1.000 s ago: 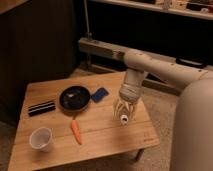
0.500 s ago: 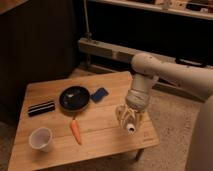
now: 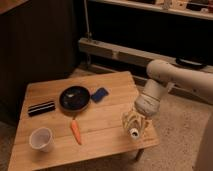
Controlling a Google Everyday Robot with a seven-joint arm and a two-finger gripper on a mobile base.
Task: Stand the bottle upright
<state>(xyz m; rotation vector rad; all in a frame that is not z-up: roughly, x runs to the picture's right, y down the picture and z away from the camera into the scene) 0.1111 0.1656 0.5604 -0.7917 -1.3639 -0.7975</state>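
The clear plastic bottle (image 3: 133, 130) is near the right front corner of the wooden table (image 3: 105, 125). It is tilted, and its small white cap (image 3: 134, 133) points down and toward the camera. My gripper (image 3: 134, 120) comes down from the white arm (image 3: 150, 97) and is shut on the bottle's body, holding it well above the tabletop. Most of the bottle's body is hidden by the gripper.
An orange carrot (image 3: 75, 132) lies at the middle front and a white cup (image 3: 41, 139) at the front left. A black bowl (image 3: 75, 98), a blue item (image 3: 99, 94) and a black striped bar (image 3: 41, 108) sit further back. The table edge is close to the bottle.
The gripper and bottle have moved right and toward the front right corner of the table. The arm has swung right. The other objects have not moved.
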